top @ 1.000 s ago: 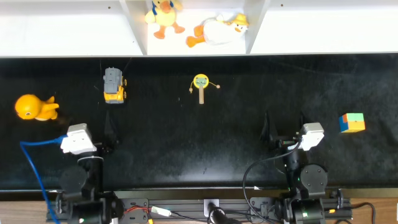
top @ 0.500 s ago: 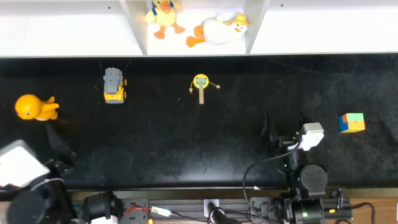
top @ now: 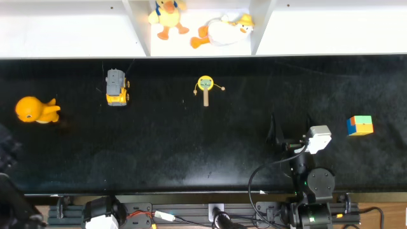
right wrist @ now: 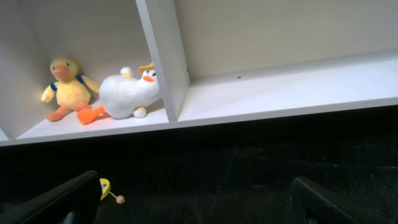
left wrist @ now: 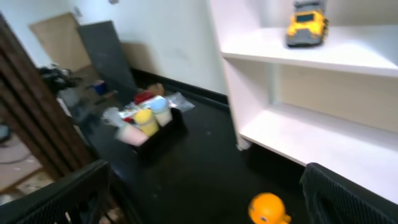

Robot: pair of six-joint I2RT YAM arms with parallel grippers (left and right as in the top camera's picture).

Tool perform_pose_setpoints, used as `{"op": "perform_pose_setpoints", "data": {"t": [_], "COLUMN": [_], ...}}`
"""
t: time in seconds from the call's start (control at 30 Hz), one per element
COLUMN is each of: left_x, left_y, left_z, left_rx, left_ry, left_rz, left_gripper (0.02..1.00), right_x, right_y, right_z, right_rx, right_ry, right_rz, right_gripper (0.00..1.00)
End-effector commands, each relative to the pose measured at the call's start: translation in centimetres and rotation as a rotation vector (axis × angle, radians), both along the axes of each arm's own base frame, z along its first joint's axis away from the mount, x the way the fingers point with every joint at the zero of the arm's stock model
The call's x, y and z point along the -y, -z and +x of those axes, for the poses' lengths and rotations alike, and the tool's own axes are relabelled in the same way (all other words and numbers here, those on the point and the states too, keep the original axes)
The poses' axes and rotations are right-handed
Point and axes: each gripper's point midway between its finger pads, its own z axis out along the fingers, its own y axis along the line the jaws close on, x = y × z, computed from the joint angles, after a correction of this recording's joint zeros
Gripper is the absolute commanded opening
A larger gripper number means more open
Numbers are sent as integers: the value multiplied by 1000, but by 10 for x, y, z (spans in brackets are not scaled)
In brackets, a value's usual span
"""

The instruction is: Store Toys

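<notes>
**Four toys on the tabletop, three on the shelf**

An orange rubbery duck sits at the far left of the black tabletop. It looks light, rounded and a little slick, so I would pinch it across the body rather than the head. Further in stands a yellow and grey toy truck. It is hard plastic and likely to roll, so it is best taken across its sides. Near the middle lies a yellow rattle drum with a wooden handle, small and flat, and the thin handle seems the surest hold. Far right is a multicoloured cube, stiff and flat-faced, probably the easiest of the four to grip.

Behind them runs a white shelf unit. Its middle compartment holds a yellow plush duck sitting up and a white plush goose on its side, close together. Both look soft and squashable. The compartments either side look to have room, and another toy truck stands on an upper board.

The left claw hangs high over the tabletop's left end, jaws wide and holding nothing, with the orange duck just ahead. The right claw sits low near its base, also spread wide and holding nothing, well apart from the cube.

On the tabletop beyond the shelf's end, a black bin holds pale odds and ends that I cannot make out.
</notes>
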Motion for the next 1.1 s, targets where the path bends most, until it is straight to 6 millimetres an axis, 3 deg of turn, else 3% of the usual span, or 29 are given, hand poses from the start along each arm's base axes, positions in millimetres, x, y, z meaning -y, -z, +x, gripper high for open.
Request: {"op": "perform_pose_setpoints", "data": {"t": [0.03, 0.3, 0.6, 0.9, 1.0, 1.1], "left_x": [-16, -43, -87, -122, -127, -116], "left_y": [6, 41, 96, 153, 172, 190], "left_z": [21, 87, 128, 150, 159, 175], "left_rx": [-117, -144, -240, -387, -420, -477], "left_ry": [-62, 50, 144, 148, 164, 312], "left_rz": [16, -153, -314, -392, -429, -437], "left_gripper": [991, 993, 993, 996, 996, 996], "right_x": [-1, -1, -1, -1, -1, -1], "right_y": [2, 2, 2, 2, 2, 2], "right_z": [0, 0, 0, 0, 0, 0], "right_rx": [3, 3, 3, 4, 3, 4], "right_ry": [-7, -7, -7, -7, -7, -7], "right_rz": [-6, -6, -6, -6, -6, -6], "right_gripper": [996, 996, 996, 996, 993, 996]}}
